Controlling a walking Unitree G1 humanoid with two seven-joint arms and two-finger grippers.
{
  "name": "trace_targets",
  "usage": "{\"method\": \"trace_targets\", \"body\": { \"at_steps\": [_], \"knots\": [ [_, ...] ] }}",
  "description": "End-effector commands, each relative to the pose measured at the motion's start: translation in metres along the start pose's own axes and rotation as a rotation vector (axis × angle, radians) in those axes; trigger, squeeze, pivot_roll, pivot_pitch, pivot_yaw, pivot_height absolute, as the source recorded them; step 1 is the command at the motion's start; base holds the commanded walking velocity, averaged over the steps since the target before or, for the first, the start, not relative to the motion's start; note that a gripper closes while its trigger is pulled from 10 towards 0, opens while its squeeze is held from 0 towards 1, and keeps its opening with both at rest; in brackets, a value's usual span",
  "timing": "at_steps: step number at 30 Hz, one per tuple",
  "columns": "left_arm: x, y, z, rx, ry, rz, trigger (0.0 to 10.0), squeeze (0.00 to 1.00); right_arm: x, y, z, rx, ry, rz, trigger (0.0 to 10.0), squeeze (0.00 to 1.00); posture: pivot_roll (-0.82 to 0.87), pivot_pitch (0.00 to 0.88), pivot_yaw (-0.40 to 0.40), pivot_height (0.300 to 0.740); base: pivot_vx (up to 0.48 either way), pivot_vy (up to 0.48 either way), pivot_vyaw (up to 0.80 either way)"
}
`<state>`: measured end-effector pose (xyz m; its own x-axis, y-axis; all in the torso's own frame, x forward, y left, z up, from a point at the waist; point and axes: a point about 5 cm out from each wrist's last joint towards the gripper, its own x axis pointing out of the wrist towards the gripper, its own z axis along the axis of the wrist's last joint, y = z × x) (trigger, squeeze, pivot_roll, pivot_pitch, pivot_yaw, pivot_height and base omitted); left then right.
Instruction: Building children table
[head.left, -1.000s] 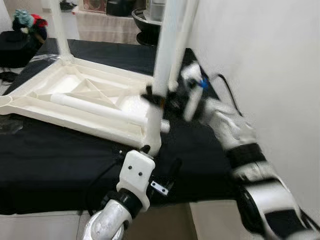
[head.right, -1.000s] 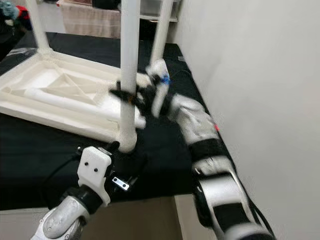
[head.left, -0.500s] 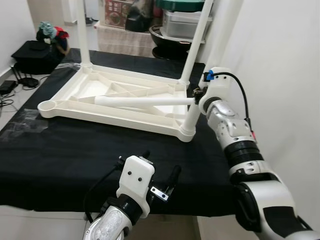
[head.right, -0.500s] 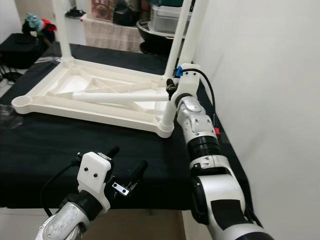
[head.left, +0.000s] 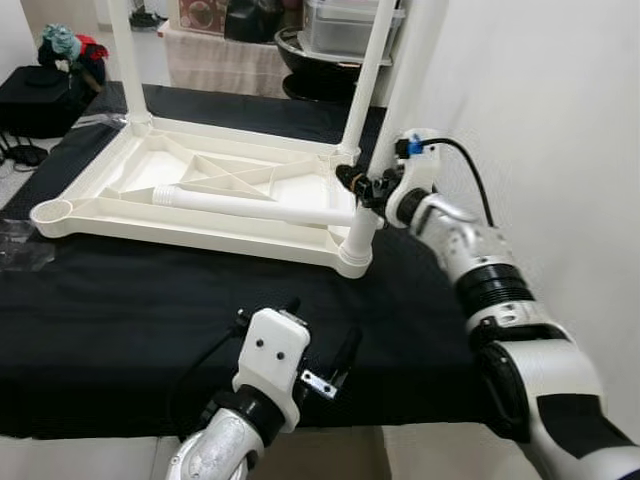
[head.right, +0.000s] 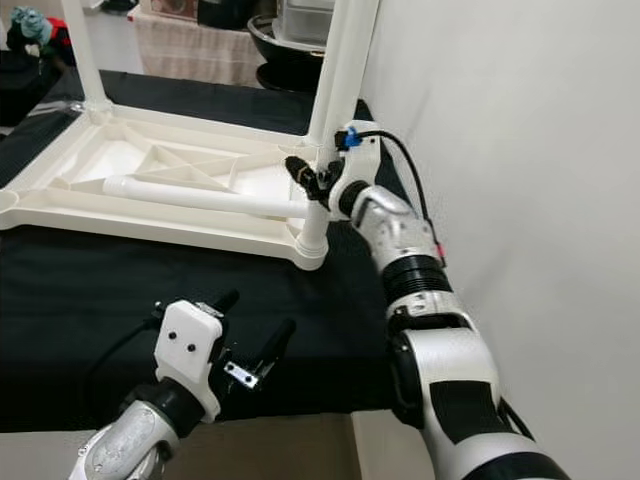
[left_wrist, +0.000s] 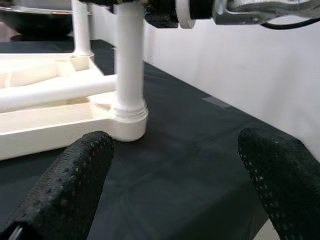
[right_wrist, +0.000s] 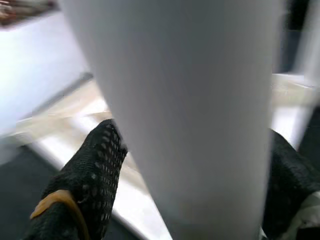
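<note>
Left eye view: a white plastic table top lies upside down on a black cloth, its ribbed underside facing up. Three white legs stand upright in corner sockets; a loose leg lies flat across the ribs. The near-right leg rises from its round socket, and the right gripper is against it, fingers on either side. The left gripper hovers low over the cloth's near edge, fingers spread.

Left eye view: the empty socket sits at the top's near-left corner.

Left wrist view: two black fingertips stand wide apart, with the near-right leg beyond them.

Right wrist view: a smooth white tube passes between the black fingers, which straddle it closely.
</note>
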<state>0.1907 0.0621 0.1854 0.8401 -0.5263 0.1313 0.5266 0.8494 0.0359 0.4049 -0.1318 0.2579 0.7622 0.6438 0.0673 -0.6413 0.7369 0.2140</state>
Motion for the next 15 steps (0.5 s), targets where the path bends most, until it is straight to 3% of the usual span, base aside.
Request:
{"method": "trace_targets", "body": {
  "at_steps": [1, 2, 3, 4, 6, 15],
  "knots": [
    [-0.001, -0.001, -0.002, 0.004, 0.012, 0.001, 10.0, 0.0, -0.005, 0.017, 0.0, -0.016, -0.012, 0.258, 10.0, 0.0, 0.07, 0.109, -0.148, 0.74, 0.0, 0.0, 0.0],
    [-0.001, -0.001, -0.002, 0.004, 0.012, 0.001, 10.0, 0.0, -0.005, 0.017, 0.0, -0.016, -0.012, 0.258, 10.0, 0.0, 0.07, 0.109, -0.148, 0.74, 0.0, 0.0, 0.0],
    [-0.001, -0.001, -0.002, 0.003, 0.011, 0.002, 10.0, 0.0, -0.014, 0.024, 0.0, -0.036, -0.013, 0.402, 10.0, 0.0, 0.07, 0.111, -0.148, 0.74, 0.0, 0.0, 0.0],
    [-0.001, -0.001, -0.002, 0.003, 0.011, 0.002, 10.0, 0.0, -0.014, 0.024, 0.0, -0.036, -0.013, 0.402, 10.0, 0.0, 0.07, 0.111, -0.148, 0.74, 0.0, 0.0, 0.0],
    [-0.001, 0.0, -0.002, 0.003, 0.01, 0.005, 10.0, 0.0, -0.022, 0.028, -0.003, -0.035, -0.008, 0.533, 10.0, 0.0, 0.07, 0.113, -0.147, 0.74, 0.0, 0.0, 0.0],
    [-0.001, 0.0, -0.001, 0.006, 0.007, 0.005, 10.0, 0.0, -0.025, 0.036, -0.006, 0.015, -0.009, 0.713, 10.0, 0.0, 0.08, 0.114, -0.148, 0.74, 0.0, 0.0, 0.0]
  ]
}}
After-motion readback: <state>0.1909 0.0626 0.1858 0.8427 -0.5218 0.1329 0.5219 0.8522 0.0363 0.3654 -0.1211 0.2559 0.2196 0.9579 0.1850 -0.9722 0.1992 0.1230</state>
